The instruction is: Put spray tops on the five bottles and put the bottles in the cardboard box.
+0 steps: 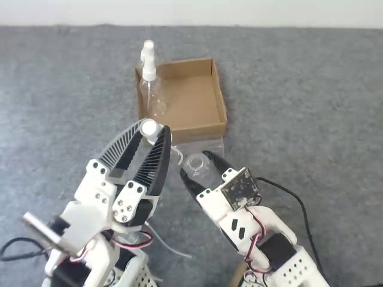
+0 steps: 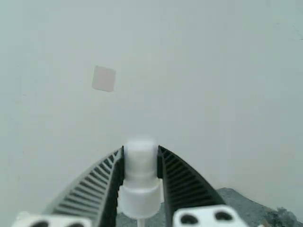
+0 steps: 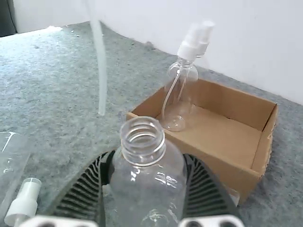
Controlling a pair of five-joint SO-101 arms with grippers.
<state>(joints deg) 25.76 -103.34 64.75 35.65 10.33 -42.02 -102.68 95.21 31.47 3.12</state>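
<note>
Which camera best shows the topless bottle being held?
The right wrist view: the topless bottle stands close up, its open threaded neck plain. The high view catches its mouth from above between fingers. The left wrist view faces the wall.

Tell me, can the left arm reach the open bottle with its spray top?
Probably yes: the right gripper holds the bottle upright, neck uncovered, and nothing stands between it and the spray top.

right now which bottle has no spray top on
The bottle in the right tool, neck open; the bottle in the cardboard box wears a white top.
</note>
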